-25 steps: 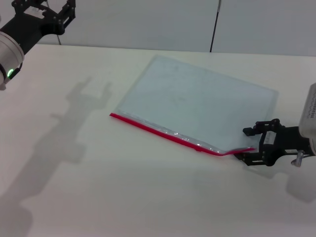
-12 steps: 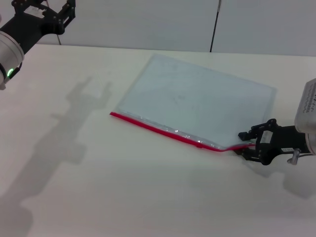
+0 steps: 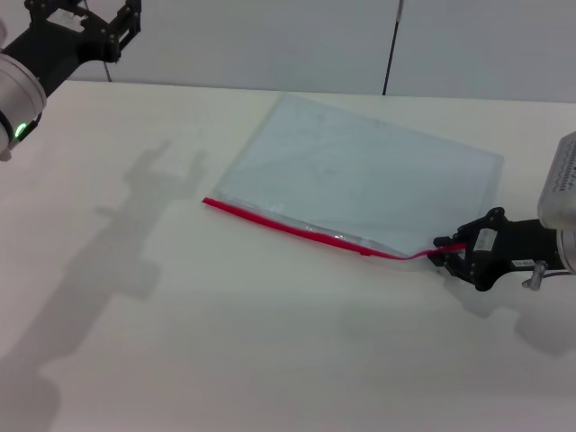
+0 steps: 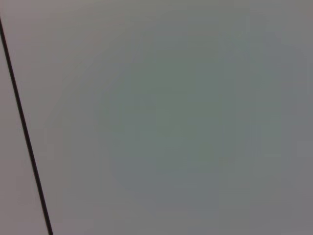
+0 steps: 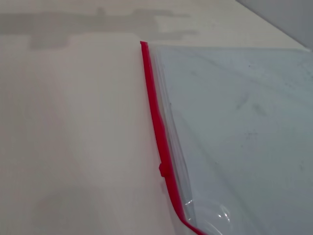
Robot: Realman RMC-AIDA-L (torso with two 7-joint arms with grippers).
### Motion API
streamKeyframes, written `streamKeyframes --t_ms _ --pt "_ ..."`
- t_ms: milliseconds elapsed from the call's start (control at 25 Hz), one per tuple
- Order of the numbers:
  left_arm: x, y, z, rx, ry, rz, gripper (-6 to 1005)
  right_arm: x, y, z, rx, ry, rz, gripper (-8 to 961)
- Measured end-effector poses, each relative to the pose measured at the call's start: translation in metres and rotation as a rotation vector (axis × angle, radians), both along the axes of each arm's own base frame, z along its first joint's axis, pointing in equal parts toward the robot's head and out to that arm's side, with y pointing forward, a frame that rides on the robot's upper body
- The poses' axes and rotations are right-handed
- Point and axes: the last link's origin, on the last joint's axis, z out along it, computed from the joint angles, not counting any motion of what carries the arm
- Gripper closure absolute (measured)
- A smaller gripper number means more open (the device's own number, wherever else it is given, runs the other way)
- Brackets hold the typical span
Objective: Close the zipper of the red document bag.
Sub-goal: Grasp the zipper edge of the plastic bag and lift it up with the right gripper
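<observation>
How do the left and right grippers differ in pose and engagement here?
The left gripper is raised at the table's far left, fingers spread, holding nothing. The right gripper is low at the bag's near right corner, pinching the red zipper end. Both are black.

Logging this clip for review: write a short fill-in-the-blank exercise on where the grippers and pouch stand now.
1. The right gripper grips the flat translucent blue-grey pouch at its ____ -trimmed corner.
2. The small slider sits on the thin red zipper strip, partway along the ____ nearest the robot.
3. The left gripper is raised, ____ from the pouch.

Missing words: red; edge; away
</observation>
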Motion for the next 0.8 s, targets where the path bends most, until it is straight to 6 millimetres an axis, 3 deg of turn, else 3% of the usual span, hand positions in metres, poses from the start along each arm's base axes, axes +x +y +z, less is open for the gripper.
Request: streamKeyframes --t_ms 320,800 --pt "0.002 -0.001 0.001 -0.014 0.007 -0.001 449 -0.003 0.002 0.004 0.015 0.010 -0.002 799" --pt "0.018 0.002 -0.001 -0.084 0.044 -0.008 454 -0.019 0.000 0.037 0.073 0.062 -0.006 868"
